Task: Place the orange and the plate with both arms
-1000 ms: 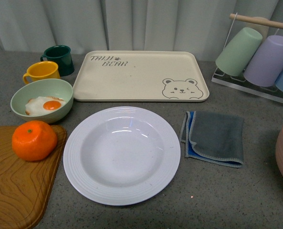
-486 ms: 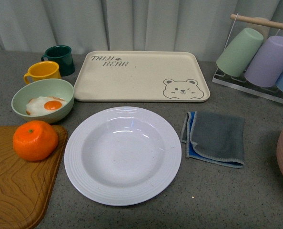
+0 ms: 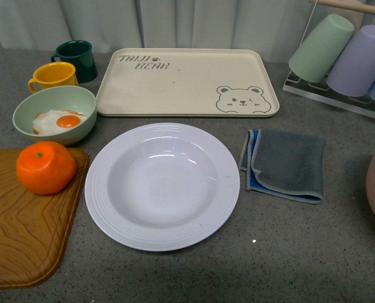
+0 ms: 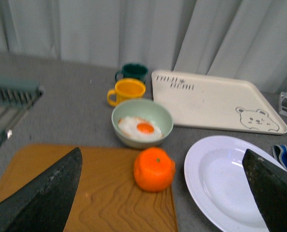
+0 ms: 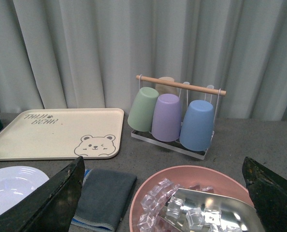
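The orange [image 3: 46,167] sits on the wooden board [image 3: 17,240] at near left, ahead of the left hand [image 4: 160,159], whose fingers are spread wide and touch nothing. The plate [image 3: 162,186] lies mid-counter [image 3: 288,252], left of the equally spread right hand [image 5: 163,162].

A kitchen-like setting; a speckled grey worktop [image 3: 288,252] backed by pale curtains [image 5: 85,48] carries tableware: a wooden cutting board [image 3: 17,240], a green bowl [image 3: 81,128] with a fried egg [image 3: 60,121], two mugs [image 3: 53,76], a white plate [image 3: 162,186], a rack [image 5: 181,87] of upturned cups [image 5: 166,117], a folded cloth [image 3: 285,170]; a pink bowl [image 5: 150,188] holds ice cubes [image 5: 177,209].
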